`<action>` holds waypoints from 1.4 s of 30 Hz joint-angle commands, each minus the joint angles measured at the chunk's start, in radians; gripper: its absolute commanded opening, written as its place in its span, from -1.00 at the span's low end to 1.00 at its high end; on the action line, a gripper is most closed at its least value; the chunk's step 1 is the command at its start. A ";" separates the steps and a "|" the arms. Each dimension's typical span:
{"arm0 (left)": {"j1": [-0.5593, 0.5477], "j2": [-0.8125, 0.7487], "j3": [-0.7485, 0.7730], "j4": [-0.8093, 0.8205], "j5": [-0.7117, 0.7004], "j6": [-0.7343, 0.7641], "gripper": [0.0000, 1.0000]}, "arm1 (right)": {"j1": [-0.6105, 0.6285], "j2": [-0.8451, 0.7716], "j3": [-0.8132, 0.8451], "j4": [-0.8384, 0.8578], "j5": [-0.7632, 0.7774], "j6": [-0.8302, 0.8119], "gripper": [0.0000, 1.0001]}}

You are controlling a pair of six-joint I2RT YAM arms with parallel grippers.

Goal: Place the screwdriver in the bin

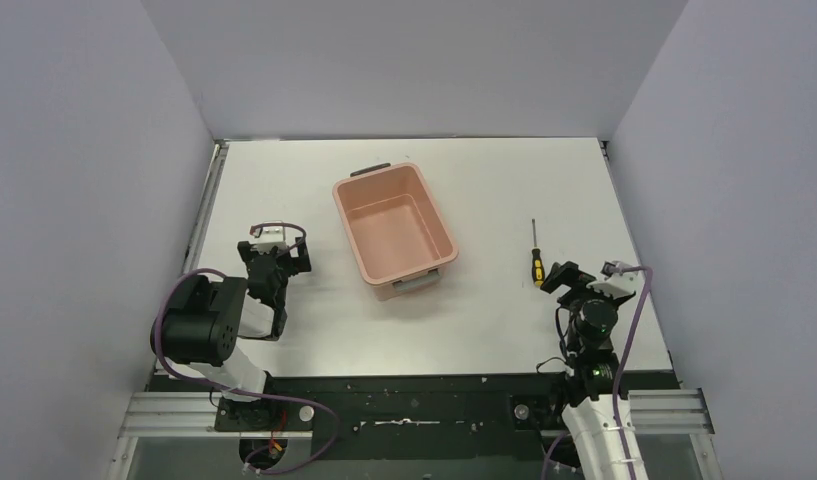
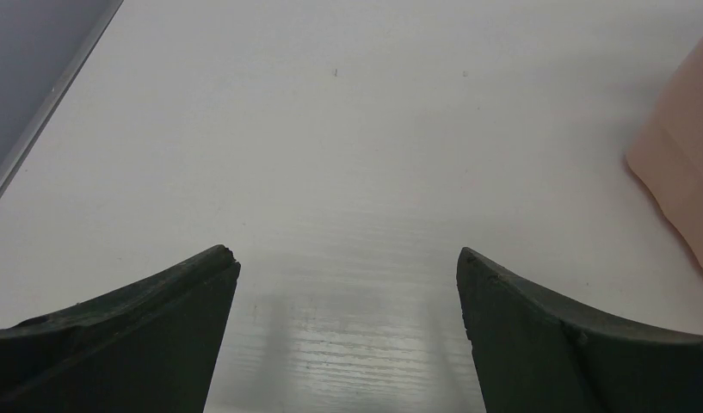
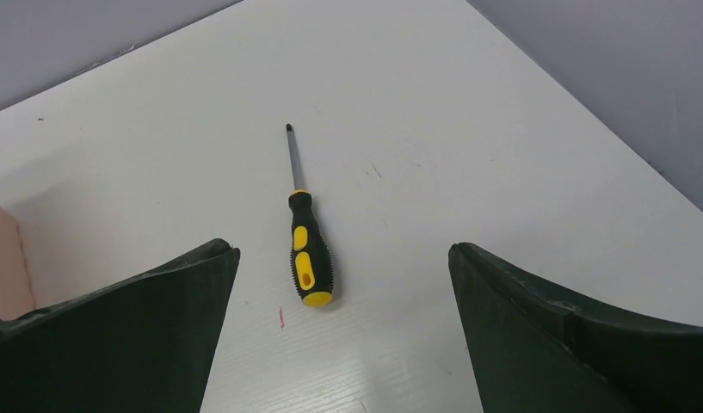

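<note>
The screwdriver (image 1: 534, 258) lies flat on the white table right of the bin, its yellow-and-black handle toward the arms and its thin shaft pointing away. In the right wrist view the screwdriver (image 3: 305, 245) lies just ahead of the jaws, a little left of centre. My right gripper (image 1: 567, 277) hovers just behind the handle, open, nothing between its fingers (image 3: 158, 327). The salmon-pink bin (image 1: 426, 197) stands empty in the table's middle, and its side (image 2: 679, 172) shows at the right of the left wrist view. My left gripper (image 1: 277, 262) is open over bare table left of the bin.
Grey walls close in the table on the left, back and right. A metal rail (image 1: 206, 215) runs along the left table edge. The bin has a grey handle at each short end (image 1: 416, 283).
</note>
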 commanded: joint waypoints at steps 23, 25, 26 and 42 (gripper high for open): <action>0.006 -0.015 0.005 0.028 0.012 0.007 0.95 | -0.017 1.317 1.110 -0.604 -0.193 -0.199 0.97; 0.006 -0.014 0.006 0.028 0.013 0.006 0.95 | -0.018 1.373 1.065 -0.561 -0.247 -0.206 0.91; 0.006 -0.015 0.006 0.028 0.013 0.007 0.95 | -0.017 1.399 1.041 -0.539 -0.264 -0.210 0.89; 0.006 -0.015 0.006 0.028 0.013 0.006 0.95 | -0.005 1.552 1.094 -0.620 -0.140 -0.257 -1.00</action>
